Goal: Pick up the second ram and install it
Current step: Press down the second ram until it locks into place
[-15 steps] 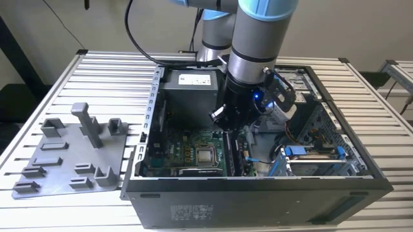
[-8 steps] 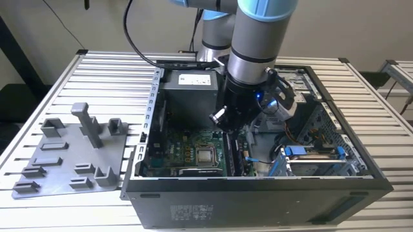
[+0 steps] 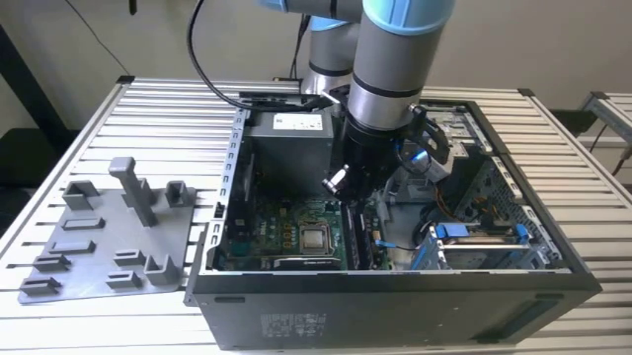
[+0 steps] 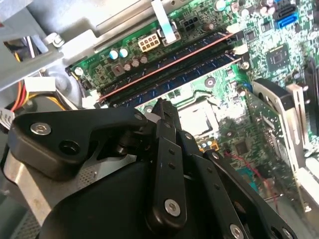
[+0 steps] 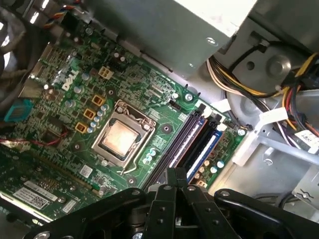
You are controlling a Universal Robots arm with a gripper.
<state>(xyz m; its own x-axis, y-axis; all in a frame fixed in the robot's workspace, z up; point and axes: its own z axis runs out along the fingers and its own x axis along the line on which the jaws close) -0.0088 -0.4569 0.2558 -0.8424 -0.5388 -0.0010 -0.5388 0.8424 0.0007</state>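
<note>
My gripper point(image 5: 175, 175) looks pinched together, empty, just above the memory slots point(image 5: 192, 144). Second ram point(image 4: 169, 63) sits seated lengthwise in its slot beside the CPU socket point(image 5: 121, 139), case walls close around

Holder tray point(image 3: 109, 237) on table point(image 3: 177, 103) — at exterior view's left of computer case point(image 3: 395, 310).

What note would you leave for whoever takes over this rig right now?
Gripper: shut, nothing seen in it, low inside the case, just above the slots.
Rams: two sticks sit in the slots in the second wrist view; which is the second, I cannot tell.
Tray: outside the case, on the exterior view's left.
Done: pick-up, apparently.
Left: full seating cannot be confirmed.
</note>
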